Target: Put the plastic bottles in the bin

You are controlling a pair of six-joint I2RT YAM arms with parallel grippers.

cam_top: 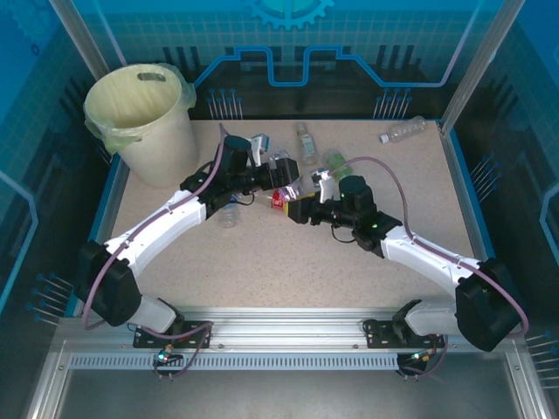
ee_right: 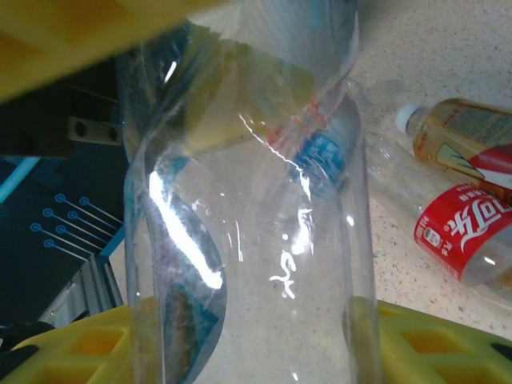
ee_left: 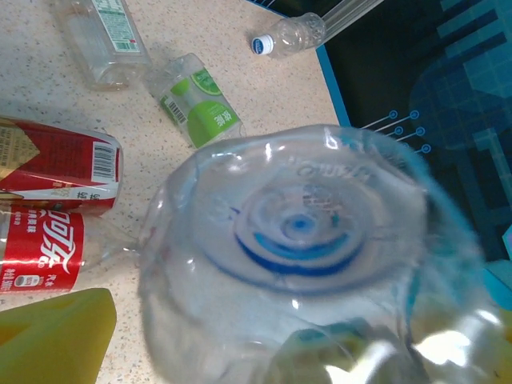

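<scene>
— Right of the bin (cam_top: 157,153), why two arms on one clear bottle (ee_right: 256,240)?
— Looks like a hand-over. The right gripper (cam_top: 301,192) is clenched on its body. The left gripper (cam_top: 269,168), nearer the bin, straddles its base, fingers wide. Gripping yet? Not yet.
— And the other bottles (ee_left: 200,108)?
— Lying loose on the table (cam_top: 288,271), right of the bin.

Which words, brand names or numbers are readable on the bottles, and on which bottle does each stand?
"可口可乐", partly cut off: red-labelled clear plastic bottle.
Print on the crushed clear bottle with green-and-white label: too small to read.
Embossed letters on the large clear bottle base: blurred.
Barcode digits on the red-and-gold-labelled bottle: unreadable.
</scene>
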